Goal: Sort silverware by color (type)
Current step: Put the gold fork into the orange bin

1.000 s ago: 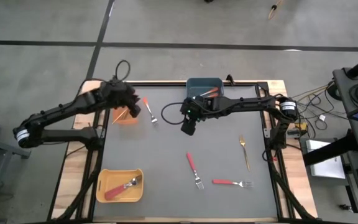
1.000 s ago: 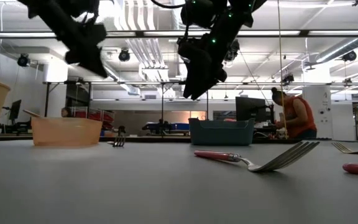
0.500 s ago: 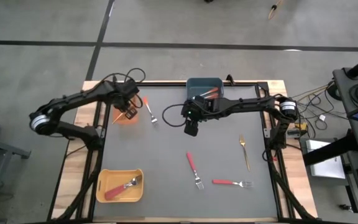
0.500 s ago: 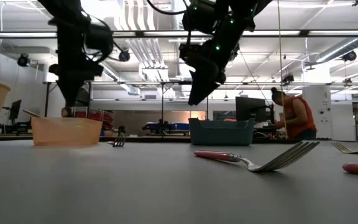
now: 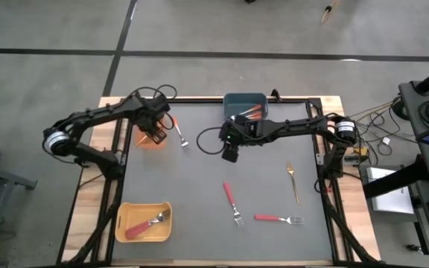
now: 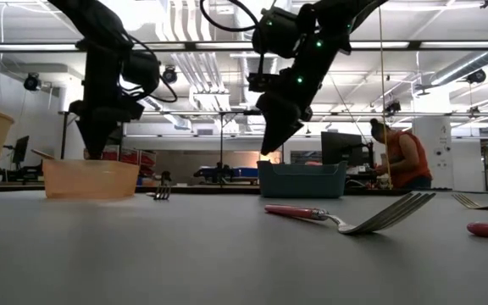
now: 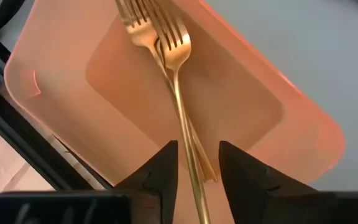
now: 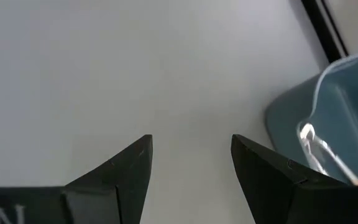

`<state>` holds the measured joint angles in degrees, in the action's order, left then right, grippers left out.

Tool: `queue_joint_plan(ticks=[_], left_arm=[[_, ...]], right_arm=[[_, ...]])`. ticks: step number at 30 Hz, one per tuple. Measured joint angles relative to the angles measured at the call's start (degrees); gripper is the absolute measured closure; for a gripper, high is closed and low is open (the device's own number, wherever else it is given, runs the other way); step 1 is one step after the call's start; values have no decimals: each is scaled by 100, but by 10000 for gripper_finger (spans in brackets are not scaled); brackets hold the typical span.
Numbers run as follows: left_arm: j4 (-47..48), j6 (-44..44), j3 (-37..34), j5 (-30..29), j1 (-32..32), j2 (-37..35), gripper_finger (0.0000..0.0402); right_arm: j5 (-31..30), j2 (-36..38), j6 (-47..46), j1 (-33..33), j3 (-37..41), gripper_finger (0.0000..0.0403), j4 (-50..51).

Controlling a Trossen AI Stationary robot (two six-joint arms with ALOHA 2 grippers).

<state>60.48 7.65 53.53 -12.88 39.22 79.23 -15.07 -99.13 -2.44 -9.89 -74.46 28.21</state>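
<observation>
My left gripper (image 7: 196, 149) points down over the orange bin (image 7: 278, 93) at the table's far left, fingers open. Two all-gold forks (image 7: 178, 56) lie in that bin; the upper one's handle (image 7: 188, 143) runs through the gap between my fingers, and no touch shows. My right gripper (image 5: 230, 155) hangs open over bare table just in front of the blue-grey bin (image 5: 244, 104), with nothing between its fingers. Loose on the table lie an orange-handled fork (image 5: 179, 134), two red-handled forks (image 5: 232, 201) (image 5: 278, 219) and a gold fork (image 5: 293, 181).
A yellow bin (image 5: 144, 221) at the near left holds a red-handled fork. The blue-grey bin holds orange-handled forks (image 5: 250, 112). A black frame (image 5: 315, 134) edges the table. A person (image 6: 401, 157) stands in the room beyond the far edge.
My left gripper has come down over the orange bin and tipped from a slant until it points almost straight down. My right gripper has sunk a little in front of the blue-grey bin. The forks on the table lie as before.
</observation>
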Motion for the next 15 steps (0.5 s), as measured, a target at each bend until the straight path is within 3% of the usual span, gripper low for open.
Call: queue_joint_plan(ticks=[15], left_arm=[[-301, 18, -80, -2, 18, 312, 294]], right_arm=[[-2, 0, 269, -2, 0, 193, -235]])
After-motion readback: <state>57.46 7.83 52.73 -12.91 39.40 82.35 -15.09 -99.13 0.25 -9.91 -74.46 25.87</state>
